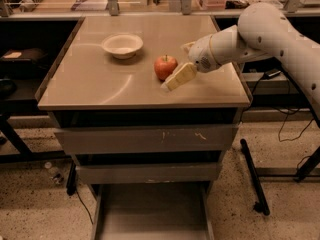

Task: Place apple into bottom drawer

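Cluttered benches run along the back wall, and in front of them stands a grey cabinet with a tan tabletop (100, 86). From the one camera view, the apple (164, 66) sits on that top, right of centre, with a cream bowl (122, 45) well apart from it towards the back left. The white robot arm (272, 31) reaches in from the right. Its gripper (178, 63) is just beside the apple on the right, spread wide and holding nothing. One cream finger (178, 77) slants down along the fruit's near side (I cannot tell whether it touches). Below the top comes a scratched drawer front (150, 139), then a plain middle drawer front (150, 173), both shut. The bottom drawer (150, 209) is pulled out over the speckled floor, its flat grey tray bare, with the two shut fronts between it and the tabletop edge above. A black table leg (252, 176) stands right of the cabinet.
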Available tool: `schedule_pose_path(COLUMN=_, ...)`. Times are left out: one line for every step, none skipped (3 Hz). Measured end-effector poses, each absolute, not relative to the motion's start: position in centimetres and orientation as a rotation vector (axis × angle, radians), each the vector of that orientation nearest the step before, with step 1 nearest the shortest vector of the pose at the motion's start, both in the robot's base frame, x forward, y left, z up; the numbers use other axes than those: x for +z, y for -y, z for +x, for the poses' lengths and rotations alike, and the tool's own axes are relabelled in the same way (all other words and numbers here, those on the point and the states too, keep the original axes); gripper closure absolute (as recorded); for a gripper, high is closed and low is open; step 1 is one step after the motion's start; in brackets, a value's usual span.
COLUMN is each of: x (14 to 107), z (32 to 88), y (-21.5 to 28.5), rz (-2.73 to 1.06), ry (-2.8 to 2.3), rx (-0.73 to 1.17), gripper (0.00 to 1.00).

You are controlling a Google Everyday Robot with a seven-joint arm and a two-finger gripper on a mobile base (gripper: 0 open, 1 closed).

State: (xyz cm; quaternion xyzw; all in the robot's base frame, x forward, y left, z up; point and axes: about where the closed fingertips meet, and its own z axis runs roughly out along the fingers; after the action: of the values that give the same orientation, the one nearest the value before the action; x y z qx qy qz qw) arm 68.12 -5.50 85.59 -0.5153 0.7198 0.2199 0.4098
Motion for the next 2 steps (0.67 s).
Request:
schedule_pose_path(x=84.3, z=69.9, y=4.9, rz=-1.271, ry=-1.838, rx=0.579, gripper=0.0)
schedule_pose_path(x=83.4, z=71.2, y=3.8, rz=-1.257, ry=-1.857, rx=0.655, gripper=0.0)
